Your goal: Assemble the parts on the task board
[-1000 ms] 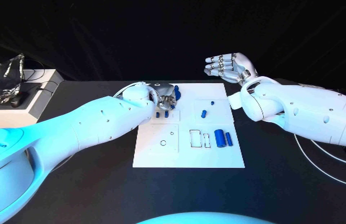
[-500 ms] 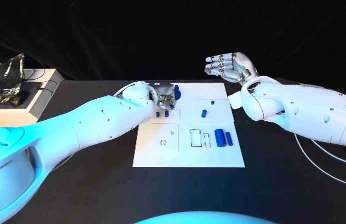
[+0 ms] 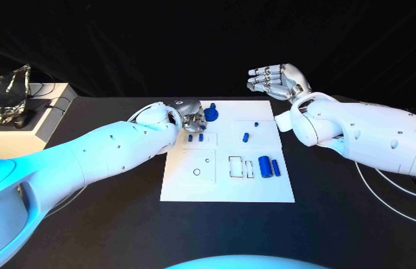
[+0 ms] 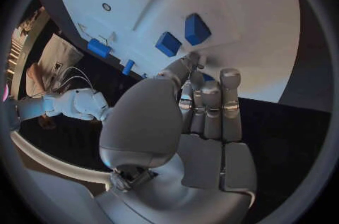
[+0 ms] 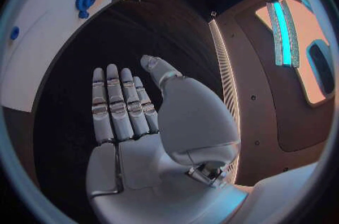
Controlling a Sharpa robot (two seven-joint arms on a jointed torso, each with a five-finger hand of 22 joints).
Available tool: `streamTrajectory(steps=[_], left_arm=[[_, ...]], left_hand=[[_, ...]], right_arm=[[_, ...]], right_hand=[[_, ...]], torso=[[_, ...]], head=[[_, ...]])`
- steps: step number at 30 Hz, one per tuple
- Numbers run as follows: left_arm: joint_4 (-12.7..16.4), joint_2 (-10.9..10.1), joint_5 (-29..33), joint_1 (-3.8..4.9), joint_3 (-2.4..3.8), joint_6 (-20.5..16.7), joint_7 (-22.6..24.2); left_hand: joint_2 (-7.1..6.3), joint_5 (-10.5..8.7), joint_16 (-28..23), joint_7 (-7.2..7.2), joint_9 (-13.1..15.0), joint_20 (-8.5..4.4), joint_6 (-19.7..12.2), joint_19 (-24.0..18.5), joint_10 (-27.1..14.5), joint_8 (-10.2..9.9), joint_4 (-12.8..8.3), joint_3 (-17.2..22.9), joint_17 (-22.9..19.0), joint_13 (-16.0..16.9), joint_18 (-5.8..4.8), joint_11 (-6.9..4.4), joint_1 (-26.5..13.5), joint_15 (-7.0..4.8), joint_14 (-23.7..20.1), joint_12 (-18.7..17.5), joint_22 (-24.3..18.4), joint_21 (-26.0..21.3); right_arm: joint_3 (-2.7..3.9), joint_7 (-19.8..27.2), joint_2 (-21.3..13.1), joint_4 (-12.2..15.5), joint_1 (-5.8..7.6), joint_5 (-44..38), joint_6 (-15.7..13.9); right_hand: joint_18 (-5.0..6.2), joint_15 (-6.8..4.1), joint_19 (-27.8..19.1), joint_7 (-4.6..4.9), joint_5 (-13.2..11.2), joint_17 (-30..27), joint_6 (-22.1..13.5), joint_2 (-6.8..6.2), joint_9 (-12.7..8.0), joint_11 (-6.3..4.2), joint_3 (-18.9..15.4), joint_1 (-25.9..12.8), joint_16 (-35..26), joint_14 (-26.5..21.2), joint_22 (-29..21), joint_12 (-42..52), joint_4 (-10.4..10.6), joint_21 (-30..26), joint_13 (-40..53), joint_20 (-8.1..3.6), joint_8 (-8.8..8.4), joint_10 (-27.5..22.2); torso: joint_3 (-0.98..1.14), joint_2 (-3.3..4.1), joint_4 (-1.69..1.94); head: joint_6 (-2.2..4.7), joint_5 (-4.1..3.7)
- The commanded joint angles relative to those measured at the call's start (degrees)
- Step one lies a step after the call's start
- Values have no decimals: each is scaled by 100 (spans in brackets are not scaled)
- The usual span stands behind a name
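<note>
- Left hand (image 3: 192,115) works at the far-left corner of the task board (image 3: 227,188); whether it grips the round blue part (image 3: 211,112) beside it cannot be told.
- Right hand (image 3: 278,81) hovers beyond the board's far edge, fingers apart, holding nothing.
- Judged early: several blue parts (image 3: 269,166) lie loose on the board; outlined slots remain unfilled.

Head camera looks down on task board (image 3: 227,160) — wrist cameras close behind hands, share board's far edge
</note>
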Motion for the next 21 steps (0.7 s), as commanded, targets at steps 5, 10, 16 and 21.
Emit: streamTrajectory(steps=[5, 10, 16, 21], left_arm=[[211, -179, 953, -34, 26, -647, 515], [333, -325, 1363, -90, 83, -788, 673], [417, -469, 1546, -151, 140, -825, 729], [451, -553, 1657, -196, 165, -763, 738]], left_hand=[[-15, 5, -29, -11, -11, 29, -59, 44, 60, -21, 23, 7, 51, 32, -38, 6, -62, -3, 57, -18, 260, 41], [-3, 4, -50, -15, -9, 34, -56, 43, 55, -20, 54, -59, 111, 90, -38, 6, -47, -1, 68, -21, 263, 55], [70, -16, -64, -11, -14, 32, -104, 34, 39, -23, 116, -303, 121, 132, -48, 13, -51, 7, 59, -5, 249, 37], [94, -22, -68, -19, -14, 30, -95, 33, 42, -23, 107, -395, 138, 141, -53, 11, -24, 3, 67, -16, 247, 35]], right_arm=[[2, 70, -12, 9, 0, -42, 74], [2, 75, -27, 10, 0, -40, 70], [2, 76, -44, 10, -1, -39, 70], [2, 77, -58, 10, -2, -38, 69]], right_hand=[[-95, 11, -11, -7, 31, 9, 0, -35, 6, 13, -8, -4, 27, 27, 1, 19, -2, -22, 8, 26, 21, 15], [-95, 11, -11, -7, 31, 9, 0, -35, 6, 13, -8, -4, 27, 27, 1, 19, -2, -22, 8, 26, 21, 15], [-98, 12, -11, -9, 27, 8, 11, -35, 6, 13, -2, -6, 25, 23, 0, 19, -2, -23, 8, 26, 21, 14], [-98, 12, -11, -9, 27, 8, 11, -35, 6, 13, -2, -6, 25, 23, 0, 19, -2, -23, 8, 26, 21, 14]], torso=[[2, 0, -7], [8, 4, -8], [7, 3, -8], [9, 5, -9]], head=[[6, 21], [7, 29], [9, 31], [11, 34]])
